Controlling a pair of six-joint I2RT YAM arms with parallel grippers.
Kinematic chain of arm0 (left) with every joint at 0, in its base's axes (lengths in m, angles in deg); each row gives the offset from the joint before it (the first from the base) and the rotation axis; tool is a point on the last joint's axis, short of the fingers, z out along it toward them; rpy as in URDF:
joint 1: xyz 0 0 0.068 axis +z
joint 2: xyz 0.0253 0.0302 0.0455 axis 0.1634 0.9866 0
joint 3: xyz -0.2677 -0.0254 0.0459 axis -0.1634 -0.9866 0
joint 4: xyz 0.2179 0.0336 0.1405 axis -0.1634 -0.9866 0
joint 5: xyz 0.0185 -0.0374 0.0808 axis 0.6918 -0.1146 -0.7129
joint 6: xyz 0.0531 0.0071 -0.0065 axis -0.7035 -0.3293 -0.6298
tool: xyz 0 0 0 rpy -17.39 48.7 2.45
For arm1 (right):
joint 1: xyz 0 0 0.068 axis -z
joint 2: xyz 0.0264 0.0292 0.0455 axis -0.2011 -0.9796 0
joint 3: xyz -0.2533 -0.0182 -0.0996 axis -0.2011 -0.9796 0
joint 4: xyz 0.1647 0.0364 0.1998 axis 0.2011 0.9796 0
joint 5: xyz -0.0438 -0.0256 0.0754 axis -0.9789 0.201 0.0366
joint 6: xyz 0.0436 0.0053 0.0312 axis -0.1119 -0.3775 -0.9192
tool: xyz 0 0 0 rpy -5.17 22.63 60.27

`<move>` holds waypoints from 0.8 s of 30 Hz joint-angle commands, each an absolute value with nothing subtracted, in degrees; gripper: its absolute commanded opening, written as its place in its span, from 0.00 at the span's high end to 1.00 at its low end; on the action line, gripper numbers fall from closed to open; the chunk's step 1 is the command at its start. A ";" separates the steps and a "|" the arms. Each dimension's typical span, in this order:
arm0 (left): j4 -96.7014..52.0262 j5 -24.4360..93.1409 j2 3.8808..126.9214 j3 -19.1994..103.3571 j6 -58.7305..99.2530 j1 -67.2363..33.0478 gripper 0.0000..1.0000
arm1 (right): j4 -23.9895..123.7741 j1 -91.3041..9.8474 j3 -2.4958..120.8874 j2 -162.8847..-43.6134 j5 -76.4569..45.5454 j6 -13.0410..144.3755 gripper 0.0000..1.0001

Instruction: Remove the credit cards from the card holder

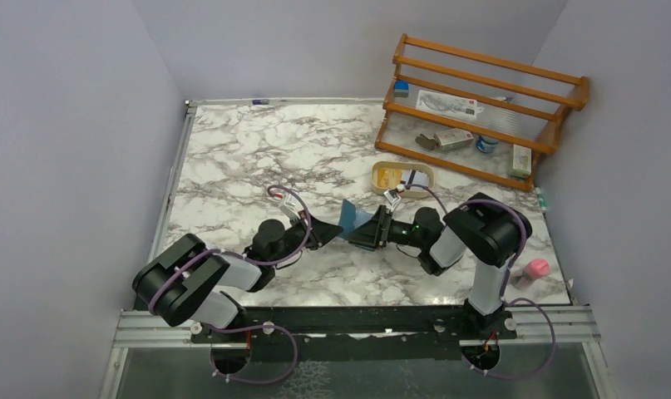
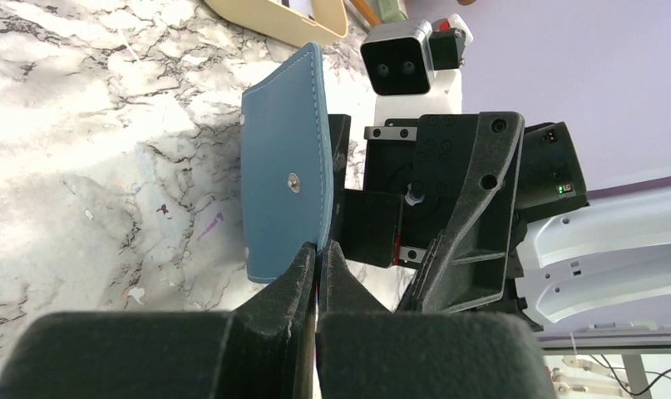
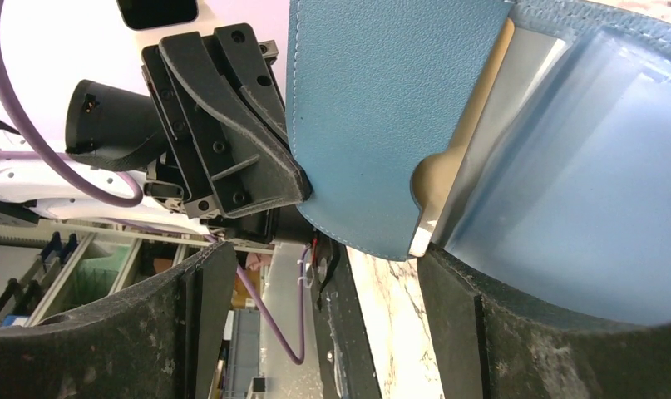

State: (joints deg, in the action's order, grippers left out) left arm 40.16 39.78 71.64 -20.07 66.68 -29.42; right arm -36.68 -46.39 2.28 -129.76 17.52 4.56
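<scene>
Now mid-opening: L gripper [image 2: 318, 251] clenched on card holder [image 2: 282, 150] edge, R gripper [image 3: 328, 258] splayed wide, gripping nothing; nxt R must nip the pale card edge [image 3: 475, 125] inside.

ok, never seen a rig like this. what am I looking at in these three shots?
Two robot arms are bolted to a marble table. One shot comes from a fixed camera overhead, and the other two come from a camera on each wrist. The left gripper is pinched shut on the flap of a teal card holder between the arms. The right gripper has its jaws apart at the holder's open side. Further back are a tan oval tray and a wooden rack.
</scene>
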 commanded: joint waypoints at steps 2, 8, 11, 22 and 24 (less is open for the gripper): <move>40.98 40.38 70.48 -20.63 66.50 -29.55 1.00 | -45.65 -46.39 4.92 -130.10 17.88 5.10 0.16; 40.00 40.68 69.94 -21.51 66.74 -29.56 1.00 | -48.71 -44.77 4.93 -131.96 17.08 5.49 0.17; 39.69 41.05 69.96 -22.02 66.99 -29.37 1.00 | -48.41 -43.60 5.67 -131.96 18.24 6.22 0.17; 39.67 40.56 71.93 -22.58 66.48 -29.03 1.00 | -46.17 -42.77 11.10 -130.08 23.22 7.26 0.17; 39.67 40.18 73.09 -22.34 66.41 -29.02 1.00 | -49.58 -42.76 12.00 -131.57 24.52 5.12 0.17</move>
State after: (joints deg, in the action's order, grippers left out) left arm 39.74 39.65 71.03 -22.10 66.74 -28.92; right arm -36.79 -42.54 9.30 -131.05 19.69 7.69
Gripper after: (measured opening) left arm 0.008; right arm 0.834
